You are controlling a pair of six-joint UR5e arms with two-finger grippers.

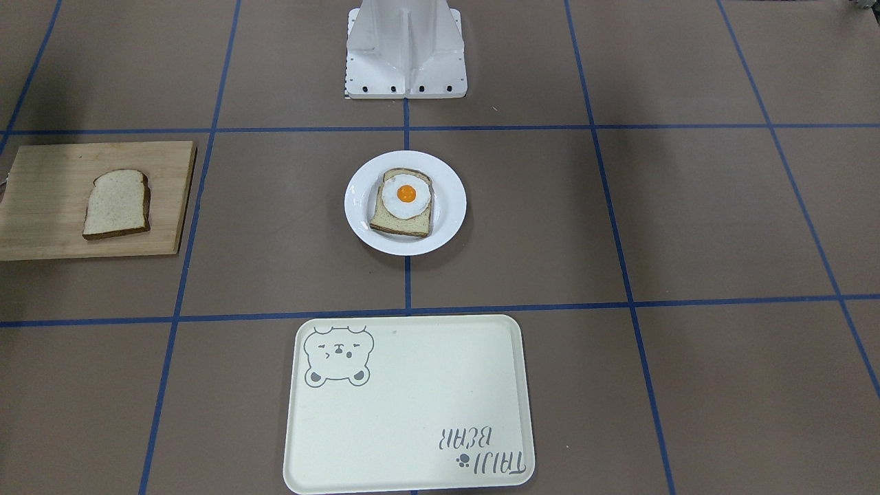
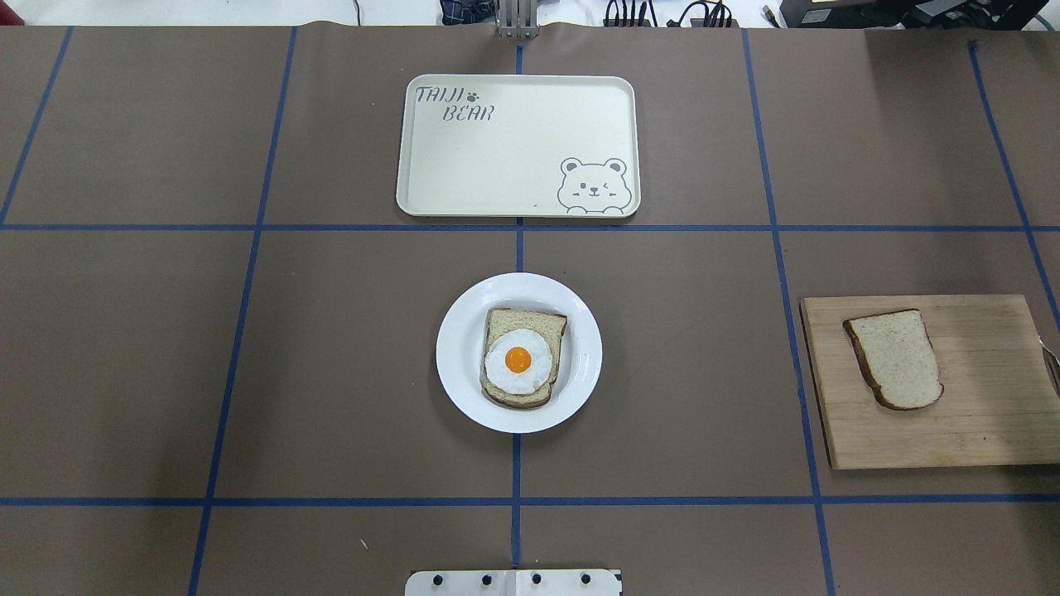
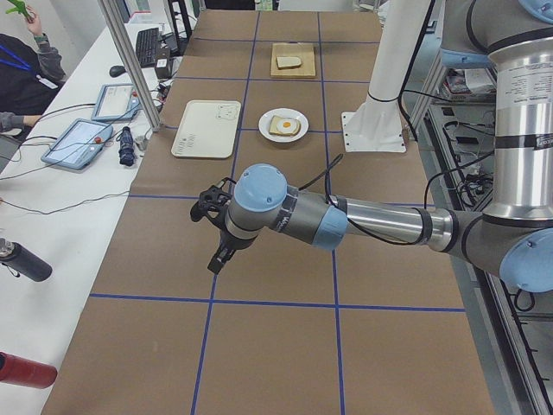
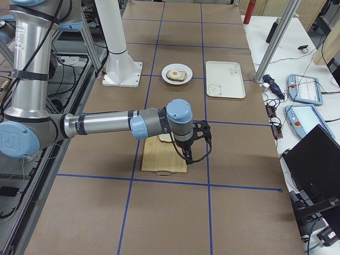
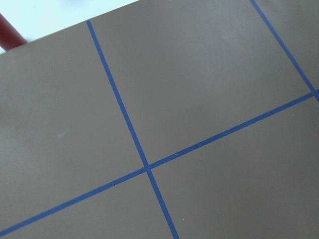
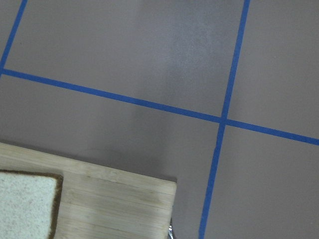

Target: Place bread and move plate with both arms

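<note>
Pale bread [image 4: 165,139] mostly hidden behind right arm [image 4: 106,123].

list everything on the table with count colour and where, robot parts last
bread: 1, pale with dark brown crust, flat on the cutting board
cutting board: 1, light wood, robot's right side
plate: 1, white, table centre
egg toast: 1, fried egg on a bread slice, on the plate
tray: 1, cream with a bear drawing, beyond the plate
table: 1, brown, blue tape grid
robot base: 1, white, behind the plate
left arm: 1, grey with blue caps, over the table's left end
right arm: 1, same colours, reaching over the cutting board
left gripper: 1, black, open or shut unclear
right gripper: 1, black, likewise unclear
</note>
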